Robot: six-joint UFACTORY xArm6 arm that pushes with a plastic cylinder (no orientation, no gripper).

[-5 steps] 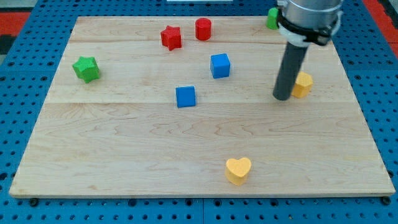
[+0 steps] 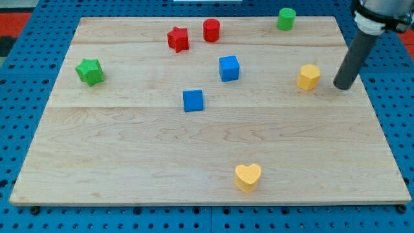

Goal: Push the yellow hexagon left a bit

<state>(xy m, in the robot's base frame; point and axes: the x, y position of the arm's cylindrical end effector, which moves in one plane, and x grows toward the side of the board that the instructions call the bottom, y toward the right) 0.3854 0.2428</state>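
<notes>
The yellow hexagon (image 2: 309, 76) sits on the wooden board (image 2: 129, 142) at the view's right, in the upper half. My tip (image 2: 343, 87) rests on the board just to the right of the hexagon, with a small gap between them. The dark rod rises from the tip toward the view's top right corner.
A green cylinder (image 2: 286, 18) stands at the top right. A red cylinder (image 2: 211, 30) and a red star (image 2: 178, 39) are at the top middle. Two blue cubes (image 2: 228, 68) (image 2: 193, 100) are in the centre. A green star (image 2: 89, 70) is at left, a yellow heart (image 2: 247, 176) at the bottom.
My tip has moved from the left side of the yellow hexagon to its right side. The hexagon has shifted slightly left.
</notes>
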